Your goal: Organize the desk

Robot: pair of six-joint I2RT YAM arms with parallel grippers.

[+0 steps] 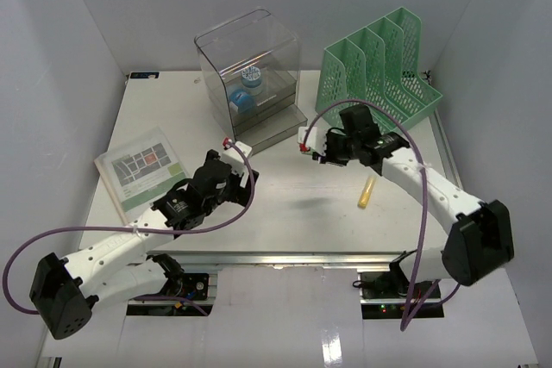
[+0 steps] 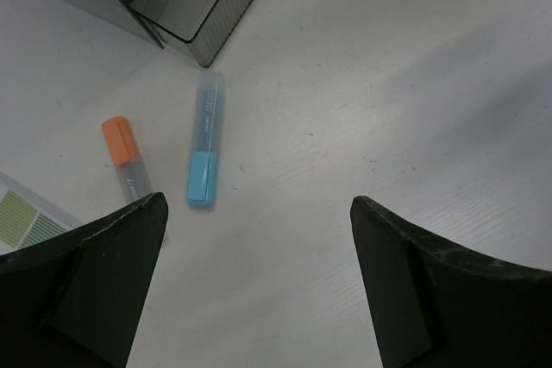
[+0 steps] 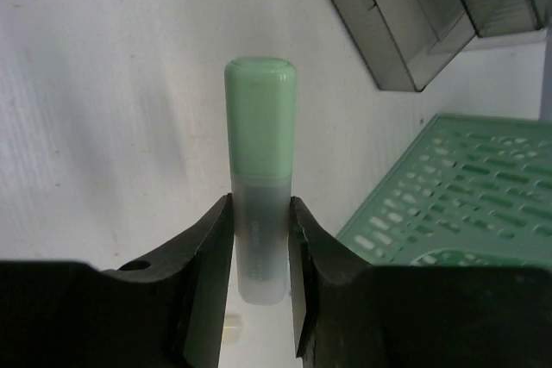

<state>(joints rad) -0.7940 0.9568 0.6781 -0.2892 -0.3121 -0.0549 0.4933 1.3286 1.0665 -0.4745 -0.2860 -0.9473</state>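
Note:
The white desk (image 1: 293,213) carries several highlighters. My right gripper (image 3: 260,204) is shut on a green highlighter (image 3: 260,118), cap pointing away, held above the desk between the smoky drawer box (image 3: 405,15) and the green mesh file rack (image 3: 470,200). In the top view this gripper (image 1: 315,146) is at centre right. My left gripper (image 2: 259,208) is open and empty above bare desk. A blue highlighter (image 2: 204,151) and an orange one (image 2: 126,154) lie just ahead and left of it. In the top view the left gripper (image 1: 235,154) hides both.
The smoky drawer box (image 1: 250,79) stands at the back centre and the green file rack (image 1: 379,75) at the back right. A yellow highlighter (image 1: 367,191) lies under the right arm. A printed booklet (image 1: 142,170) lies at the left, its corner in the left wrist view (image 2: 21,213).

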